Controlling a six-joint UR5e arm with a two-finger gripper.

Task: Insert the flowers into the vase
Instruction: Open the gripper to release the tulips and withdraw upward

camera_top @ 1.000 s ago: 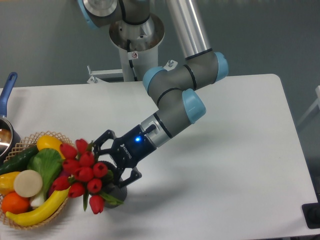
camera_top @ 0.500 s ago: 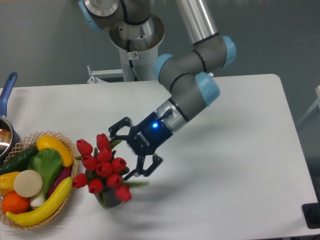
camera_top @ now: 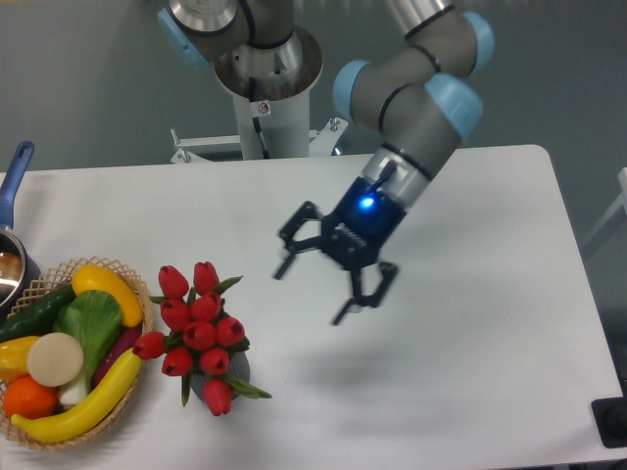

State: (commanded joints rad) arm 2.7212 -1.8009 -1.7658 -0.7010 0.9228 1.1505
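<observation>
The flowers (camera_top: 199, 329), red tulips with green leaves, stand upright with their stems down in the vase (camera_top: 235, 372). Only a sliver of the dark grey vase shows beneath the buds, at the table's front left. My gripper (camera_top: 312, 292) hangs open in the air to the right of the bunch and above it. Nothing is between its fingers, and it does not touch the flowers.
A woven basket (camera_top: 59, 274) of vegetables, with a banana, an orange and a cucumber, sits just left of the flowers. A pot with a blue handle (camera_top: 14, 176) stands at the far left edge. The arm's base (camera_top: 265, 88) rises behind the table.
My gripper has let go of the flowers and pulled away up and to the right. The bunch has swung upright in the vase and stays there on its own.
</observation>
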